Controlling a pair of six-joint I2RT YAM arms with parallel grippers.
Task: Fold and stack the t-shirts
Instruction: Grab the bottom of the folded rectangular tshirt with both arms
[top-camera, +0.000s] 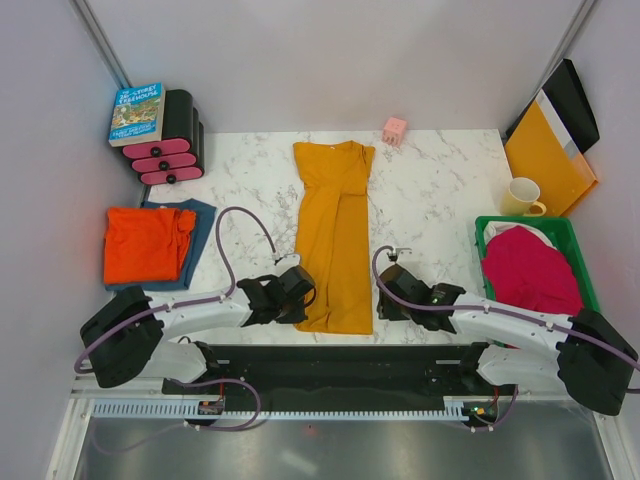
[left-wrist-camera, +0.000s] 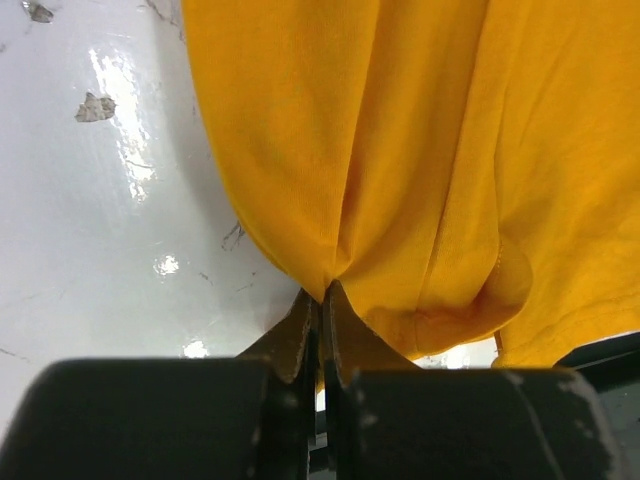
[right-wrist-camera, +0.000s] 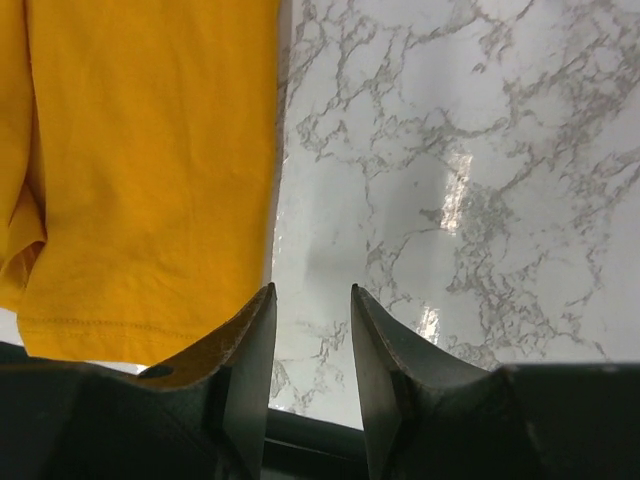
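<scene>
Mustard-yellow t-shirt (top-camera: 335, 240); hem fold pending
Left claw (left-wrist-camera: 322, 298) pinched on hem corner; right claw (right-wrist-camera: 312, 325) agape beside hem, empty; one-sided lift may skew fold

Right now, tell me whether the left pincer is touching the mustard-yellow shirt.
Touching. The left wrist view shows the left pincer shut on the edge of the mustard-yellow shirt, fabric gathered into its tips.

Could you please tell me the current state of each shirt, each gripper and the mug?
mustard-yellow t-shirt: folded lengthwise, lying flat.
left gripper: shut on the mustard-yellow t-shirt's near-left edge.
right gripper: open, empty, beside that shirt's right edge.
red-orange t-shirt: folded, on the dusty blue t-shirt.
dusty blue t-shirt: flat, underneath.
magenta-pink t-shirt: unfolded, bunched in the green basket.
mug: upright.
</scene>
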